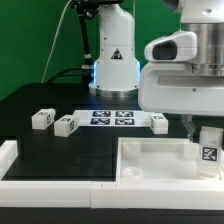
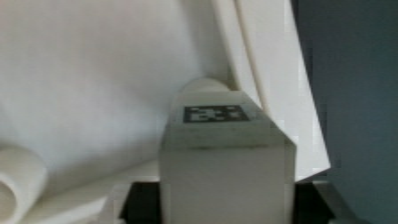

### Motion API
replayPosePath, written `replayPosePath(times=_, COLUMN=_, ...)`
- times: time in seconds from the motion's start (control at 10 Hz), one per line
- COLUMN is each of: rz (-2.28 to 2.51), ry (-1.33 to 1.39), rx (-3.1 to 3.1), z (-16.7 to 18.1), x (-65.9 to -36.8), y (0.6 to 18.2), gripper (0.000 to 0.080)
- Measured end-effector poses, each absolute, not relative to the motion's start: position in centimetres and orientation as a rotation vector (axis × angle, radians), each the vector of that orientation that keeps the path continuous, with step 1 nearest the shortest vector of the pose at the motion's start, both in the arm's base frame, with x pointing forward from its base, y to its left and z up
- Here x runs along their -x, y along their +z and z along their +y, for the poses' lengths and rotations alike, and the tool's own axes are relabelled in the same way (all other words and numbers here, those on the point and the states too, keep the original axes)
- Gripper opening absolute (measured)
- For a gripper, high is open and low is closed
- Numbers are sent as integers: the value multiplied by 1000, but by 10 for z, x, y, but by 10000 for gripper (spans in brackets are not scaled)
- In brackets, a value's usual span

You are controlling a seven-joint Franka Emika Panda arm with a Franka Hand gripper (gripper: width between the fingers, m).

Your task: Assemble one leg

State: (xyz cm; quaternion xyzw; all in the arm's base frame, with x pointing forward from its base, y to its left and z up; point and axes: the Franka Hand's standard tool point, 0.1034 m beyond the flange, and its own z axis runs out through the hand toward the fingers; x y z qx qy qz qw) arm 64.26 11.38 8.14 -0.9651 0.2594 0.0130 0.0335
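Progress is looking partial from where I am standing: the gripper (image 1: pixel 203 131) is closing narrowly on one leg (image 1: pixel 208 150), carrying it upright directly beneath the fingers with its tag facing outward, right over a corner of the white tray-like top (image 1: pixel 150 160). Whether it is touching the socket I cannot tell. By my judgement, seating and fastening it there is what is remaining, while the spare legs (image 1: pixel 65 125) are lying well away from the gripper, either side of the marker board (image 1: pixel 112 118).
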Motion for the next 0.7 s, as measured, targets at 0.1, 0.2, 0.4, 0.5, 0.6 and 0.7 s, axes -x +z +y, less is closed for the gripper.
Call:
replayPosePath(times=0.1, rz=1013, ry=50, rx=2900, z=114, x=-642, y=81, gripper=291)
replayPosePath(times=0.2, rz=1169, ry=54, rx=2842, z=113, x=-642, y=81, gripper=291)
replayPosePath(times=0.4, rz=1529, ry=66, rx=2674, z=113, x=-642, y=81, gripper=291)
replayPosePath(times=0.5, rz=1692, ry=70, rx=2579, z=114, x=-642, y=81, gripper=291)
replayPosePath(times=0.6, rz=1783, ry=73, rx=2519, z=115, x=-642, y=81, gripper=291)
replayPosePath(times=0.7, rz=1955, ry=80, rx=2393, z=115, x=-642, y=81, gripper=291)
